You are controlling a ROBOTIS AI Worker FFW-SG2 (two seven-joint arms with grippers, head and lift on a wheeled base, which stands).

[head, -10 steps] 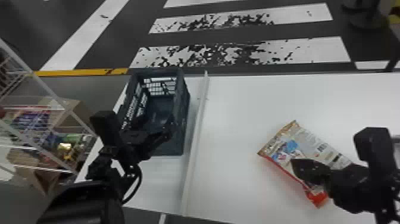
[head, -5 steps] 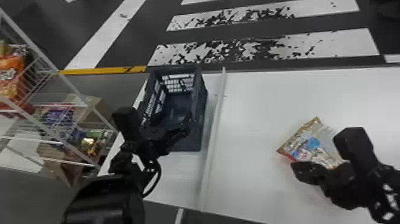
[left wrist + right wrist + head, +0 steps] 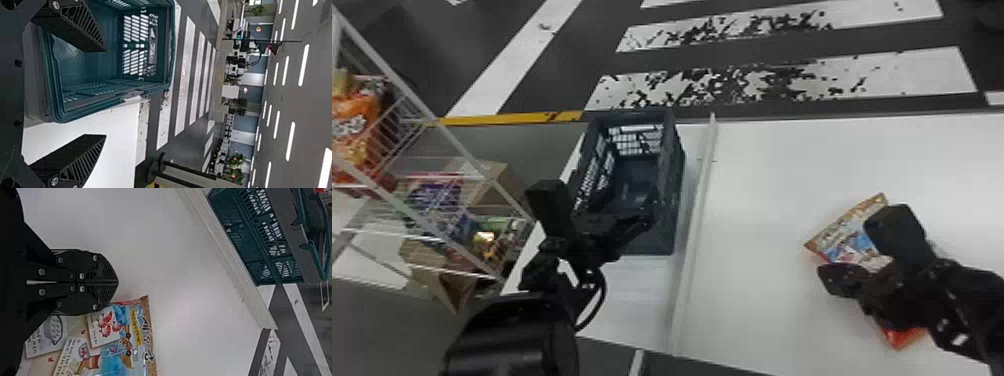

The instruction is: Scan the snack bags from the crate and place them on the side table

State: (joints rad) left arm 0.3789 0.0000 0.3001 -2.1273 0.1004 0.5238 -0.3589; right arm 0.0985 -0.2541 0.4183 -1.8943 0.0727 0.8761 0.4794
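Observation:
In the head view, my left gripper (image 3: 644, 220) is at the near end of the dark teal crate (image 3: 679, 175). The left wrist view has my left gripper (image 3: 105, 93) open, nothing between its fingers, with the crate (image 3: 94, 114) beyond. My right gripper (image 3: 827, 280) is over the left part of a snack bag (image 3: 857, 245) lying on the white table in the head view. As the right wrist view shows, my right gripper (image 3: 118, 282) is shut with nothing visible in it; the bag (image 3: 117, 356), printed with shrimp, lies partly beneath and beside it.
A pale raised strip (image 3: 699, 215) runs along the white table (image 3: 772, 175) between crate and bag. Left of the table stands a white wire rack (image 3: 457, 150) holding snack packets and cardboard boxes.
The head view has swung left, so the table and crate appear farther right. My right gripper has shifted left relative to the bag. My left gripper remains by the crate.

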